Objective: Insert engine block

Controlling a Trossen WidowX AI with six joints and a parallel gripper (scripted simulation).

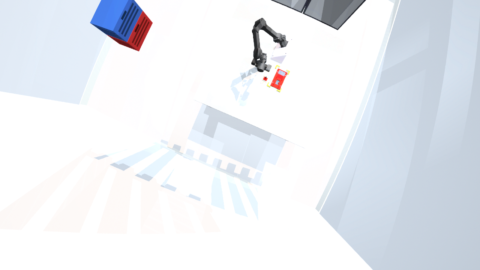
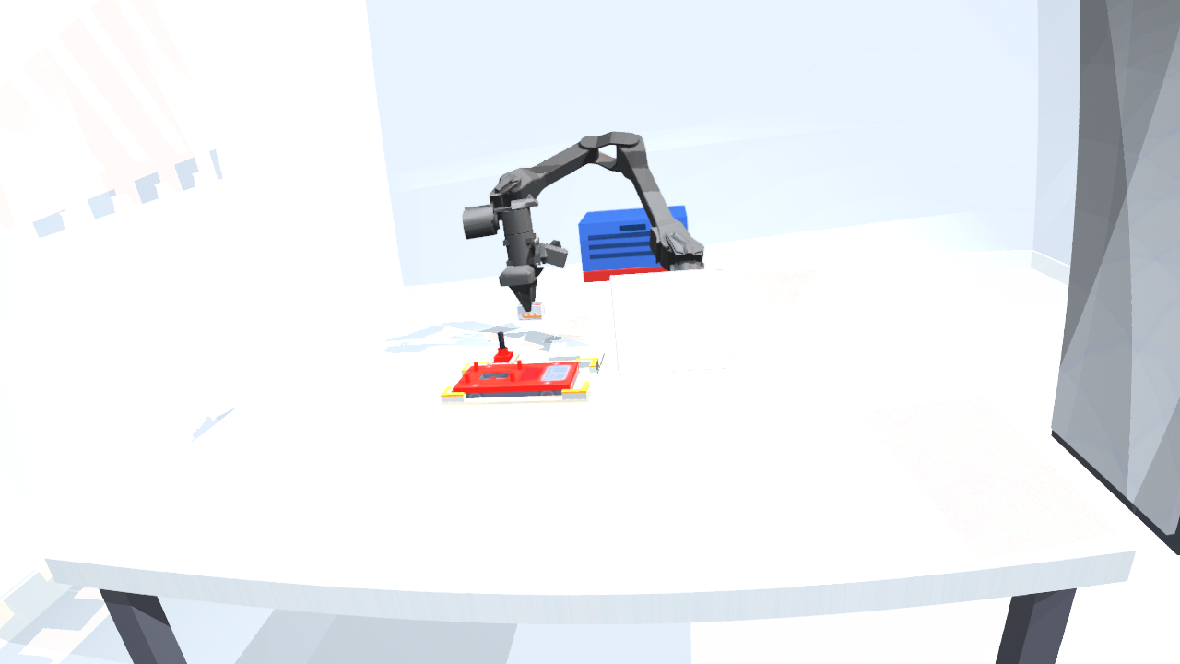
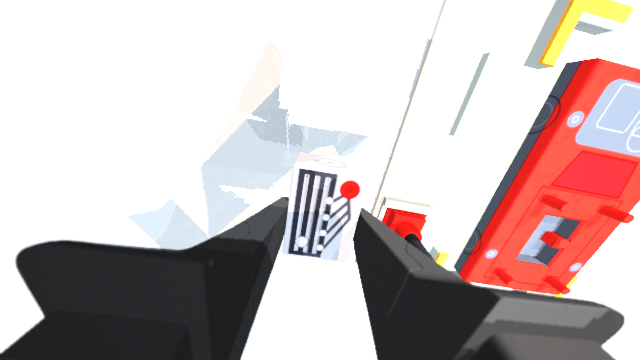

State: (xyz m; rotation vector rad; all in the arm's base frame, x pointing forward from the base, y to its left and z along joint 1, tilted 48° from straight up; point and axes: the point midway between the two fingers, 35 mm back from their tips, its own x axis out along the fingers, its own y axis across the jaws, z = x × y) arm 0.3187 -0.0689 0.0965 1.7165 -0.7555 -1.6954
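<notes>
The engine block is a small whitish block with dark and white stripes and a red dot on top. My gripper is shut on it, one finger on each side. Whether the block clears the table is hard to tell. The red car body lies right of the gripper in the wrist view. Its rectangular opening is empty, with a red rib reaching into it and several red posts around it. In the top view the arm hides the block.
A red part with a black upright handle stands between block and car body. Yellow-topped corner brackets surround the car body. A pale upright panel stands near the arm base. Blue and red crates are farther off.
</notes>
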